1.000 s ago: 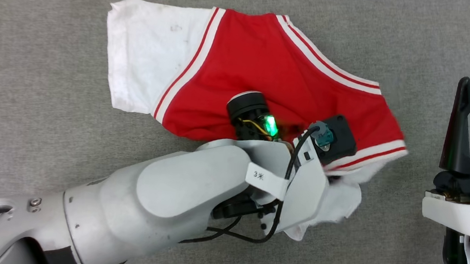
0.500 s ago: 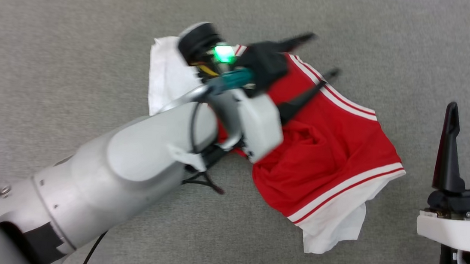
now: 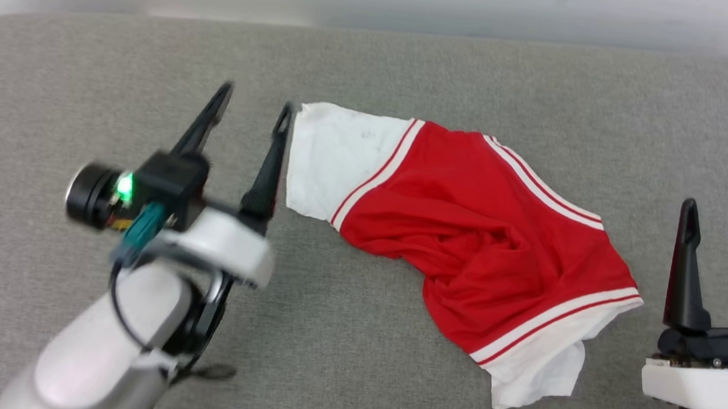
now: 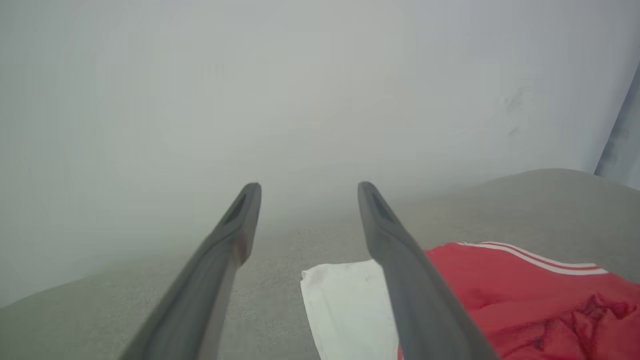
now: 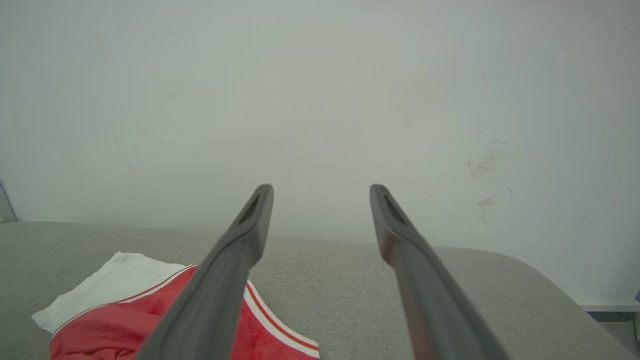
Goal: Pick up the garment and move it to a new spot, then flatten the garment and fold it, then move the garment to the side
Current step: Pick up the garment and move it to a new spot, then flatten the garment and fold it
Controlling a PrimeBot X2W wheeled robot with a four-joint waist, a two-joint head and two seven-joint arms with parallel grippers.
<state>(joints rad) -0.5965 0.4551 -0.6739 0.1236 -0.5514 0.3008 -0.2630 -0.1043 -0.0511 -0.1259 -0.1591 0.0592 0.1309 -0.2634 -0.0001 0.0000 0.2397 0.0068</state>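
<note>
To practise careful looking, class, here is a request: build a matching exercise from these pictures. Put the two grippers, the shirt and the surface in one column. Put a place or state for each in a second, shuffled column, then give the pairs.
Column 1
1. left gripper
2. right gripper
3. red jersey T-shirt
4. grey fabric surface

Column 2
A. lies rumpled, not flat
B. open, at the lower right of the head view, apart from the shirt
C. open, beside the white sleeve
D. carries the shirt

Pairs: 1-C, 2-B, 3-A, 4-D
</note>
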